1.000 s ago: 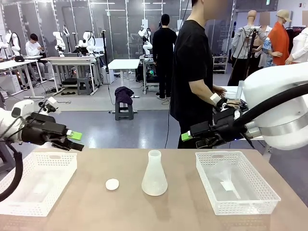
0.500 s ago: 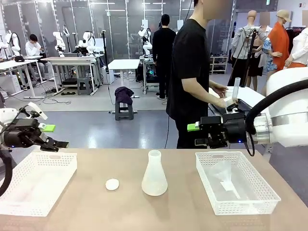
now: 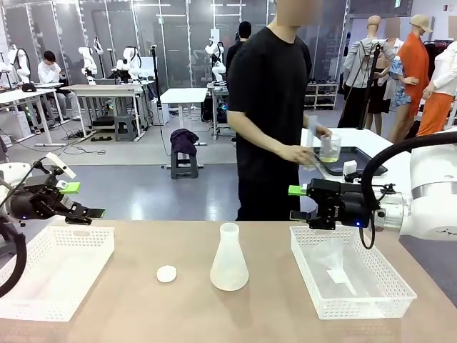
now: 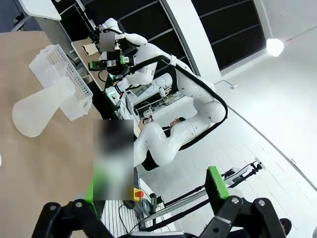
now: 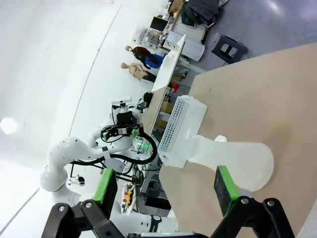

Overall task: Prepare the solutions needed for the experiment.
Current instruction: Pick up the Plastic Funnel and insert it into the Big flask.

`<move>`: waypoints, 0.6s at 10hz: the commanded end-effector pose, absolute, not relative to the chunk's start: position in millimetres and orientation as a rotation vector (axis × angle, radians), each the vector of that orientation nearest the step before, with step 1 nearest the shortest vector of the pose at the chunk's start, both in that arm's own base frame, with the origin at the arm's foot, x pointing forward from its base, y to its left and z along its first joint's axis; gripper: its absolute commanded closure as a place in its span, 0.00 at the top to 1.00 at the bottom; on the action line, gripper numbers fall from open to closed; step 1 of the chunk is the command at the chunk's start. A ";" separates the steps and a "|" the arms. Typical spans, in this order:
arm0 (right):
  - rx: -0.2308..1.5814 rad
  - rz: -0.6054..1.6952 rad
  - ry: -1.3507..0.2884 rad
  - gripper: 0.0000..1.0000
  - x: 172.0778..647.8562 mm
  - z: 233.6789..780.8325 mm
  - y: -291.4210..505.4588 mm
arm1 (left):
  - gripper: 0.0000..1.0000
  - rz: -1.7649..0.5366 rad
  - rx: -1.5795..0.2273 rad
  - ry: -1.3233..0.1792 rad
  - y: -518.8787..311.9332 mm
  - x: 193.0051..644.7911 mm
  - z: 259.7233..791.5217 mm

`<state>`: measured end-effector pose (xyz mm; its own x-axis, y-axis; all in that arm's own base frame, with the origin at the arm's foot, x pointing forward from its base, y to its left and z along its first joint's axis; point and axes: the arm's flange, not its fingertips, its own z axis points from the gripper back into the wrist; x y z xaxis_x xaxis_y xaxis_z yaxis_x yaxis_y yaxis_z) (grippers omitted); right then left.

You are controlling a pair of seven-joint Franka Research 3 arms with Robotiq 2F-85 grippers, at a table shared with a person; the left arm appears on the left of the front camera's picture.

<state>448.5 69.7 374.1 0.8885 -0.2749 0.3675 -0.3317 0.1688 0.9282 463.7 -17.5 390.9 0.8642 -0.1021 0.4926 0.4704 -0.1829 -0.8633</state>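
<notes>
Moved: the person (image 3: 268,107) is still at the side bench and now carries a small beaker (image 3: 329,148). My left claw (image 3: 82,201) has drawn back to the left edge, and my right claw (image 3: 296,203) has levelled out.
Surface (image 3: 143,314): tan, carrying two baskets, a flask and a disc.
Person: stands at the far side, seen in the front view.
Left basket (image 3: 78,231): white mesh, below my left claw. In the right wrist view (image 5: 181,129) it lies behind the flask, with my left arm (image 5: 74,148) beyond.
Right basket (image 3: 335,229): white mesh, its far rim under my right claw. The left wrist view (image 4: 62,79) shows it just past the flask, my right arm (image 4: 163,144) farther off.
Flask (image 3: 229,261): frosted, upright, midway between the baskets. It appears sideways in both wrist views (image 4: 42,106) (image 5: 237,156).
Left claw (image 4: 153,188): jaws spread wide, holding nothing.
Right claw (image 5: 164,184): jaws spread wide, holding nothing.
Solutions (image 3: 329,156): pale yellow, low in the beaker, held by the person beyond the far edge, above my right claw.
Disc (image 3: 166,273): small, white, left of the flask.
</notes>
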 end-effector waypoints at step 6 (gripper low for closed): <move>1.420 0.043 -0.519 1.00 448.5 374.1 69.7 | 1.00 -0.540 -1.683 -0.280 -22.2 467.6 392.3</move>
<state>448.1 68.8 374.7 0.8883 -0.2600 0.3787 -0.3388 0.1860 0.9223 467.8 -22.1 392.4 0.8590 -0.1194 0.4978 0.4736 -0.1840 -0.8613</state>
